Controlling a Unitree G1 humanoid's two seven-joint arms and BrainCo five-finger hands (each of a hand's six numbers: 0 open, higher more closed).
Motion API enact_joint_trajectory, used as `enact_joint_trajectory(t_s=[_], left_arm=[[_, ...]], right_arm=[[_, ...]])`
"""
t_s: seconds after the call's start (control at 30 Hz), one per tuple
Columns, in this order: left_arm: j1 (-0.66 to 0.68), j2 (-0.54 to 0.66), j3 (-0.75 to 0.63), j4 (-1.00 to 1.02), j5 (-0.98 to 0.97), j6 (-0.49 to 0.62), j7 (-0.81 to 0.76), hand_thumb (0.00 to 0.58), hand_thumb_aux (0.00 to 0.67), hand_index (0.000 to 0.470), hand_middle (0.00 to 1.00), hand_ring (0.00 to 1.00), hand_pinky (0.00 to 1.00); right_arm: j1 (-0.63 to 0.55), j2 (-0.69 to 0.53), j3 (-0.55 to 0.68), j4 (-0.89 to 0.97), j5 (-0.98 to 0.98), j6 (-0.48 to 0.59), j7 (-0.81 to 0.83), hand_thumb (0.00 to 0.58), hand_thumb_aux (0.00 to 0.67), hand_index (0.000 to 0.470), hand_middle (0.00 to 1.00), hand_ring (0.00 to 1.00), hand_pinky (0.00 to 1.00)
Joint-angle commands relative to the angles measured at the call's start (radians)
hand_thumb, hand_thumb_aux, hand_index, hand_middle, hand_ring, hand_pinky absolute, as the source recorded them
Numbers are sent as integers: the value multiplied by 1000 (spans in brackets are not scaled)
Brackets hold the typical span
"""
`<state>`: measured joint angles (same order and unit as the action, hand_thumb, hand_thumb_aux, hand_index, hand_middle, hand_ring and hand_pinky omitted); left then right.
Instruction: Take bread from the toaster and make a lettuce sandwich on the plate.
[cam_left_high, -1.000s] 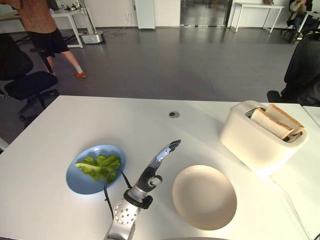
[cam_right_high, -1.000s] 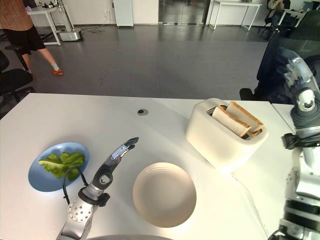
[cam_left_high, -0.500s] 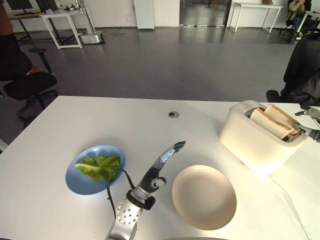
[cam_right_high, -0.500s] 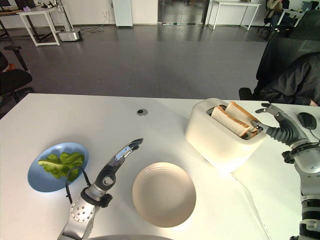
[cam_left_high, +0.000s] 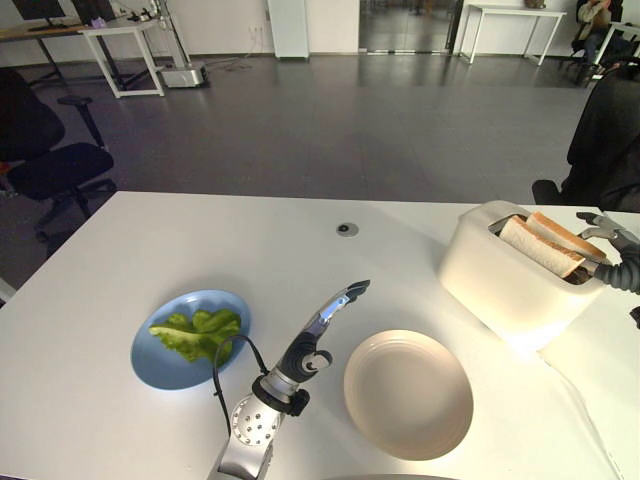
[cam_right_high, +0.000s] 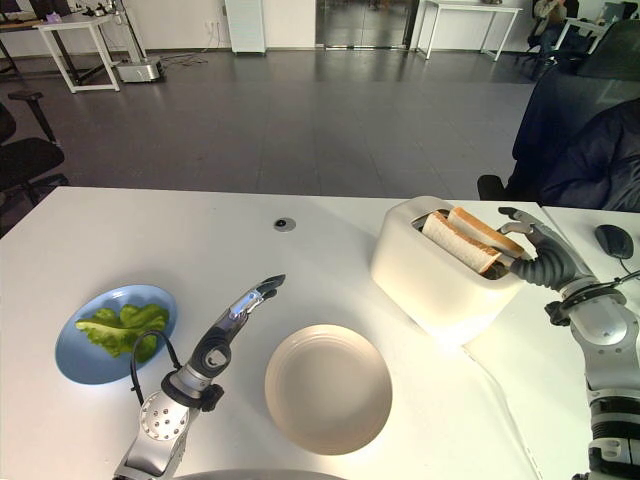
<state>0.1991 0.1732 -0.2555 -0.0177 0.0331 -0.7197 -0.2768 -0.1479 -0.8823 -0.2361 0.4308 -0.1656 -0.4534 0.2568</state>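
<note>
Right eye view: the right hand (cam_right_high: 540, 262) sits at the right-hand end of the toaster (cam_right_high: 440, 285), right of centre. Its fingers are spread apart, one over the top of the bread (cam_right_high: 462, 243) and one lower down. They cover the slices' near ends, so I cannot tell whether they touch. Nothing is gripped yet.

Two slices stand on edge in the slots with only their upper parts showing; the rest is hidden inside the toaster. Their long axis runs from upper left to lower right, in line with the toaster's own length. In the left eye view this hand is cut off by the right edge.

At lower left, the left hand (cam_right_high: 238, 322) is stretched out flat and holds nothing. It points to the upper right, between the blue plate (cam_right_high: 72, 372) with the lettuce (cam_right_high: 125, 328) and the bare cream plate (cam_right_high: 328, 388) at bottom centre. It is raised above the white bench (cam_right_high: 200, 250).
</note>
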Motion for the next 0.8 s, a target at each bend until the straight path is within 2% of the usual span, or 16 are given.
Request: enact_joint_trajectory(t_s=[0.03, 0.1, 0.27, 0.37, 0.5, 0.57, 0.67, 0.8], left_arm=[[-8, 6, 7, 17, 14, 0, 0, 0, 0, 0, 0, 0, 0], [-11, 6, 8, 21, 17, -3, 2, 0, 0, 0, 0, 0, 0], [-13, -3, 16, 17, -35, 7, 1, 0, 0, 0, 0, 0, 0], [-23, 0, 46, 6, -79, 37, 5, 0, 0, 0, 0, 0, 0], [-25, 41, 122, -95, -84, 98, 14, 0, 0, 0, 0, 0, 0], [-21, 87, 183, -161, -48, 144, 16, 0, 0, 0, 0, 0, 0], [-1, 179, 303, -245, 33, 228, 22, 0, 0, 0, 0, 0, 0], [33, 308, 481, -264, 210, 269, 56, 0, 0, 0, 0, 0, 0]], right_arm=[[-14, 17, -21, -37, 54, 17, 17, 580, 670, 470, 0, 0, 0], [-29, 31, -51, -62, 135, 54, 53, 580, 670, 470, 0, 0, 0], [-86, 17, -190, -183, 452, 252, 192, 580, 670, 470, 0, 0, 0], [-75, -7, -277, -312, 647, 386, 303, 580, 670, 470, 0, 0, 0], [-40, -31, -328, -512, 877, 583, 443, 580, 670, 470, 0, 0, 0], [-13, -41, -318, -596, 951, 665, 507, 580, 670, 470, 0, 0, 0], [50, -45, -246, -705, 979, 726, 621, 580, 670, 470, 0, 0, 0], [109, -44, -51, -813, 848, 685, 754, 580, 670, 470, 0, 0, 0]])
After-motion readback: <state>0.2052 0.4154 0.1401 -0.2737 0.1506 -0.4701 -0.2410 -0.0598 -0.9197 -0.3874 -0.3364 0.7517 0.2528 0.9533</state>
